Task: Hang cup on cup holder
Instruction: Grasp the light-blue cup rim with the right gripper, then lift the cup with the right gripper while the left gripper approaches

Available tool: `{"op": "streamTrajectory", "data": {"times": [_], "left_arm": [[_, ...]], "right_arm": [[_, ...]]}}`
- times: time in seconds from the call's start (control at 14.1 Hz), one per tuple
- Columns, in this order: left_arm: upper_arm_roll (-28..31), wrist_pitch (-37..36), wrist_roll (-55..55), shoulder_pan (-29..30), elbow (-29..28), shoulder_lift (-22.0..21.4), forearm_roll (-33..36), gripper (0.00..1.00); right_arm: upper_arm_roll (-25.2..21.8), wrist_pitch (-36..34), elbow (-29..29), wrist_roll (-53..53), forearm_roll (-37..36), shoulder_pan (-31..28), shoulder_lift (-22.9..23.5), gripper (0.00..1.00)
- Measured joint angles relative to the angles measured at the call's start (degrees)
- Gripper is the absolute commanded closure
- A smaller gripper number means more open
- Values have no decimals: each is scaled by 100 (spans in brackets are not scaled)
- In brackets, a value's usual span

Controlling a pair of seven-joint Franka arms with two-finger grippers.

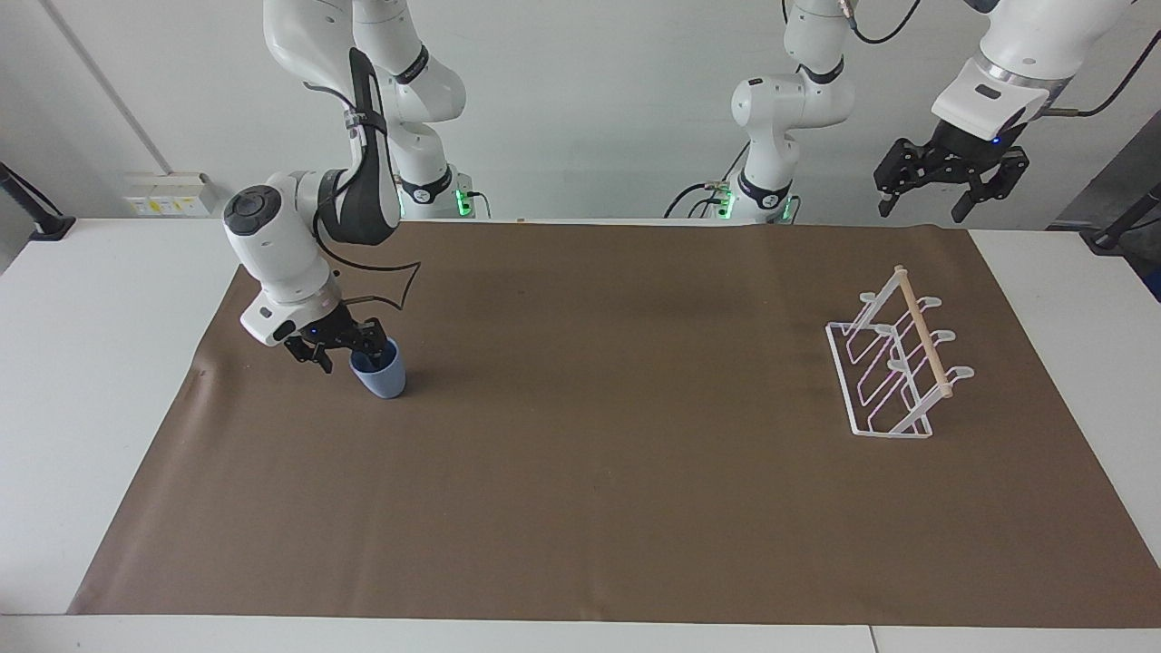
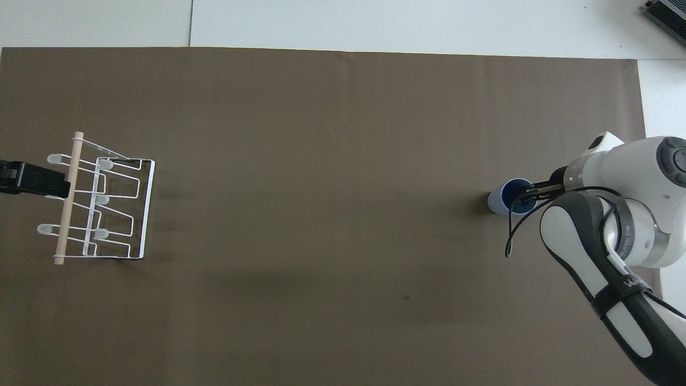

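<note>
Facing view: right claw (image 1: 347,345) at the small light blue plastic cup (image 1: 381,375).
Fingers spread astride its rim, gripping nothing; left claw (image 1: 951,177) waits open, above the white wire cup holder (image 1: 893,363).

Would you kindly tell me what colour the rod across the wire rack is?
Light natural wood, pale tan, on the white wire rack; the wooden rod shows best in the facing view.

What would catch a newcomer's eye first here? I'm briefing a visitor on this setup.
First the right gripper, down at the rim of the light blue cup, which stands upright on the brown mat toward the right arm's end. Then the white cup holder, bare at the left arm's end, where the left gripper waits raised.
</note>
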Motion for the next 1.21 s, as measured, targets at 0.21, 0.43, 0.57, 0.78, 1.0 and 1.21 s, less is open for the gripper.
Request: {"op": "streamTrajectory", "data": {"times": [0.21, 0.43, 0.57, 0.78, 1.0, 1.21], "left_arm": [[-60, 81, -257, -8, -37, -3, -6, 0], [-85, 198, -535, -96, -82, -5, -20, 0], [-97, 335, -822, -243, -141, -5, -22, 0], [-113, 529, -1225, -384, -229, -3, -41, 0], [-118, 671, -1457, -410, -255, -3, -152, 0], [-127, 866, -1914, -586, -299, -1, -231, 0]], "right_arm": [[1, 1, -1, 0, 3, 1, 0, 100], [9, 4, -1, 0, 6, 5, -2, 100], [18, 4, -2, -1, 6, 6, -3, 100], [27, -128, 109, -51, 6, 6, -11, 100], [115, -610, 576, -255, 10, 9, -54, 100], [298, -1339, 1197, -257, 267, 17, -139, 100]]}}
